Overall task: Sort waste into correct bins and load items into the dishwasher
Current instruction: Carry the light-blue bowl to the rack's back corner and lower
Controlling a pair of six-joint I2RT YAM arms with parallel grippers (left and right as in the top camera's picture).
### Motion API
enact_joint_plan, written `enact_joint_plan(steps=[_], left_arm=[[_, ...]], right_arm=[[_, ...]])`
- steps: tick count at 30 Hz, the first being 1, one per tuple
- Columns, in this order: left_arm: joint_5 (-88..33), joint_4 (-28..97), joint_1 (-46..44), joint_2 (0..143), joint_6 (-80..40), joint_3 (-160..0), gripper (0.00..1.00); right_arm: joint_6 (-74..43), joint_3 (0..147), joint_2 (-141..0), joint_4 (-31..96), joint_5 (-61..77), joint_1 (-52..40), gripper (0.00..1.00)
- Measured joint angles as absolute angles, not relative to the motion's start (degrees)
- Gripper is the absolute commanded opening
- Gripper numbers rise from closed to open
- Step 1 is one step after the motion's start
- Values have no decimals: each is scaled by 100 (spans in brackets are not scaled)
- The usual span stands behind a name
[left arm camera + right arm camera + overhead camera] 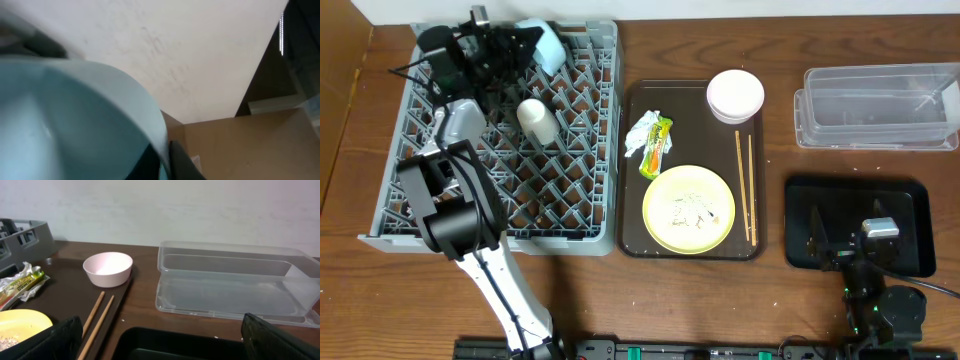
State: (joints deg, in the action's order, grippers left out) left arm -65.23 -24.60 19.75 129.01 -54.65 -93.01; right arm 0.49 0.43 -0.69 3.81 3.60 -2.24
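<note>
my left gripper (527, 45) pinches the blue bowl (549, 42) over the rack (582, 150). my right gripper's (850, 225) fingers are spread wide above the black tray (918, 196).

The brown wooden worktop (720, 300) carries a grey dish rack (575, 190), a dark brown serving tray (695, 135), a clear tub (875, 105) and a black tray (918, 220).

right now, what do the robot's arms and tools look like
The left arm has chunky black joints joined by pale grey tubes, with thin black cables looping near its black left tool. The right arm is mostly black, with a small silver block near the wrist and tiny green lights lower down. The right tool has two broad, flat black fingers. No markings are readable.
</note>
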Motion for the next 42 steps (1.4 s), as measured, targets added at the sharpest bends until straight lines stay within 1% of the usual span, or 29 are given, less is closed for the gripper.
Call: enact_joint_plan(steps=[2, 4, 5, 11, 14, 20, 21, 22, 23, 24, 25, 26, 28, 29, 31, 34, 36, 37, 39, 42], left_arm=[[-6543, -2408, 2106, 12901, -5540, -9299, 47], [-6584, -2383, 2279, 12901, -5588, -9299, 57], [-6611, -2383, 2429, 12899, -5627, -9299, 59], [-6759, -2217, 3168, 12866, -5830, -9299, 59], [-6788, -1896, 3540, 12682, -5846, -9297, 60], [-6816, -1514, 3850, 12064, -5743, -9297, 58], [-6818, -1417, 3859, 11963, -5688, -9297, 55], [-6794, -1186, 3857, 11850, -5579, -9303, 49], [-6744, -937, 3839, 11769, -5465, -9314, 39], [-6641, -515, 3804, 11671, -5260, -9321, 33], [-6451, -1, 3752, 11594, -5046, -9354, 22], [-6136, 661, 3645, 11461, -4622, -9325, 8], [-5465, 1529, 3406, 11284, -3975, -9327, 8], [-4718, 2108, 3168, 11124, -3422, -9306, 8], [-3496, 2469, 2635, 10868, -2674, -9292, 8], [-1470, 2414, 1363, 10512, -1527, -9292, 8], [-799, 2244, 884, 10477, -1181, -9292, 8], [-268, 2043, 593, 10479, -974, -9292, 8], [237, 1863, 362, 10490, -784, -9292, 8], [768, 1693, 303, 10600, -607, -9292, 8]], right_arm=[[49, 43, -69, 381, 360, -224, 99], [49, 43, -69, 381, 362, -224, 99], [49, 40, -69, 381, 362, -224, 99], [49, 40, -69, 379, 362, -224, 99], [49, 43, -69, 381, 362, -224, 99], [49, 40, -69, 381, 362, -224, 99], [49, 43, -69, 381, 360, -224, 99], [49, 43, -69, 381, 362, -224, 99], [49, 43, -69, 381, 360, -224, 99], [49, 40, -69, 381, 362, -224, 99], [49, 40, -67, 379, 360, -224, 99], [49, 40, -69, 379, 360, -224, 99], [49, 40, -69, 379, 362, -224, 99], [49, 40, -71, 384, 362, -226, 99], [49, 40, -69, 381, 362, -226, 99], [49, 40, -69, 379, 360, -228, 99], [49, 40, -69, 379, 362, -228, 99], [49, 40, -69, 381, 362, -228, 99], [49, 40, -69, 379, 362, -228, 99], [49, 40, -69, 381, 362, -228, 99]])
